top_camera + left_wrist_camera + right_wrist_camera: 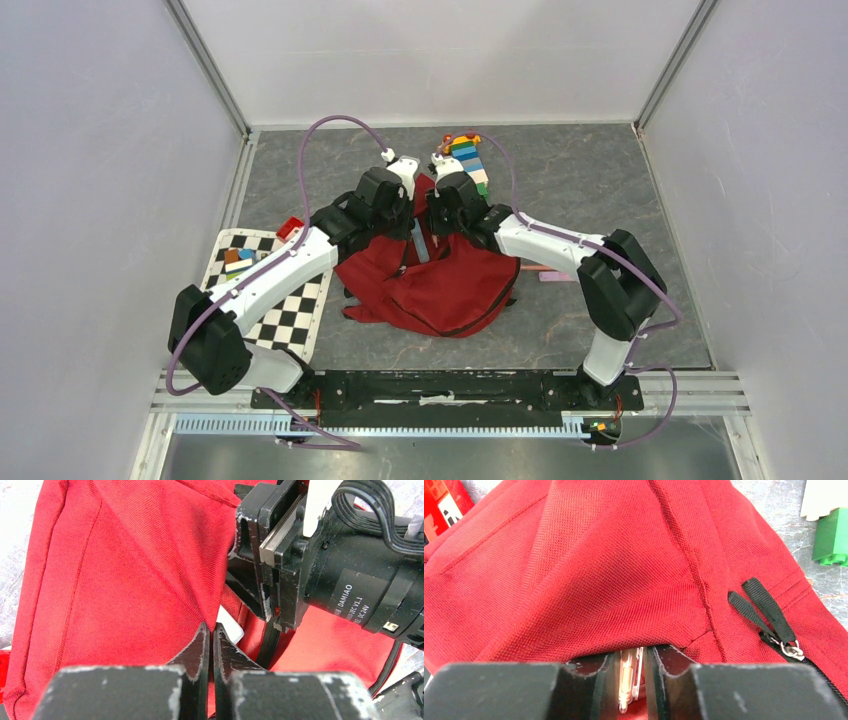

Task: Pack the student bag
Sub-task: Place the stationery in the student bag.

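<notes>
Red student bag [440, 285] over the right tool [631, 654] — tips hidden, grip unclear; left tool [211, 634] pressed together

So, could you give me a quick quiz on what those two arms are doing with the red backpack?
1. True or false: the left fingers stand wide open.
2. What colour is the student bag? A blue, B dark red, C green.
3. Fill in: the checkered mat lies on the robot's ____ side.
Key: 1 false, they are pinched shut on the bag's fabric; 2 B; 3 left.
</notes>
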